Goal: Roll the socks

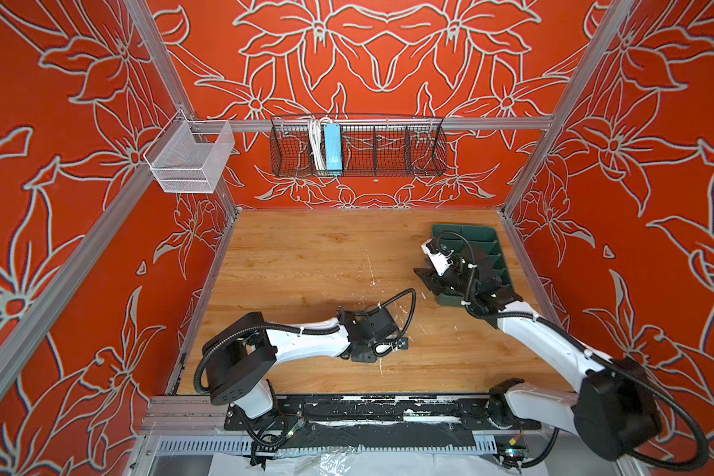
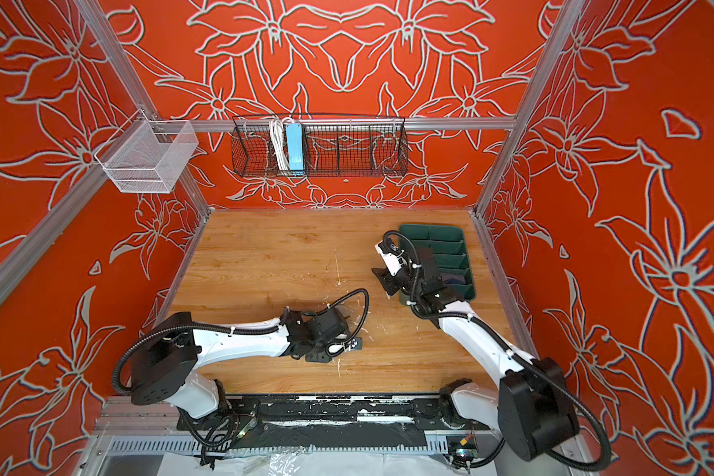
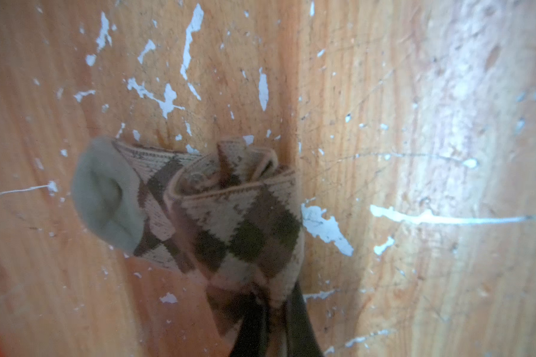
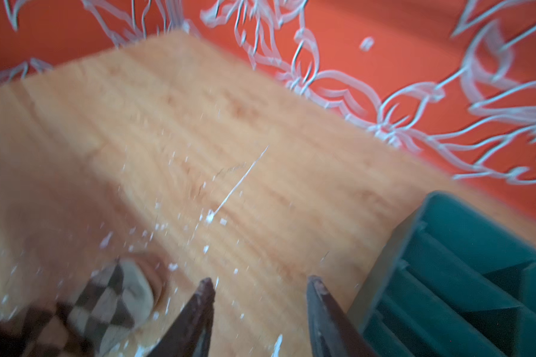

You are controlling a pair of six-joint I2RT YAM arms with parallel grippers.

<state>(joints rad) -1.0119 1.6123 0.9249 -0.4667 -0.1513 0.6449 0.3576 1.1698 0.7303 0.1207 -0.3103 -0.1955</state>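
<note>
The beige sock (image 3: 229, 222) with olive-brown argyle diamonds is wound into a loose roll on the wooden table, its plain grey-green toe sticking out to one side. My left gripper (image 3: 274, 304) is shut on the roll's near end, the dark fingers (image 3: 251, 330) pinching the fabric. In both top views the left gripper (image 1: 365, 356) points down at the table's front middle and hides the sock. My right gripper (image 4: 260, 282) stands open over bare wood with nothing between its fingers. The sock (image 4: 106, 303) lies just beside it. In a top view the right gripper (image 1: 427, 282) hovers at the green tray's left edge.
A dark green divided tray (image 1: 485, 241) sits at the table's back right, partly under the right arm; something dark purplish (image 2: 456, 281) shows in a near compartment. A black wire basket (image 1: 357, 146) hangs on the back rail and a white mesh basket (image 1: 190, 158) on the left rail. Red walls enclose the table.
</note>
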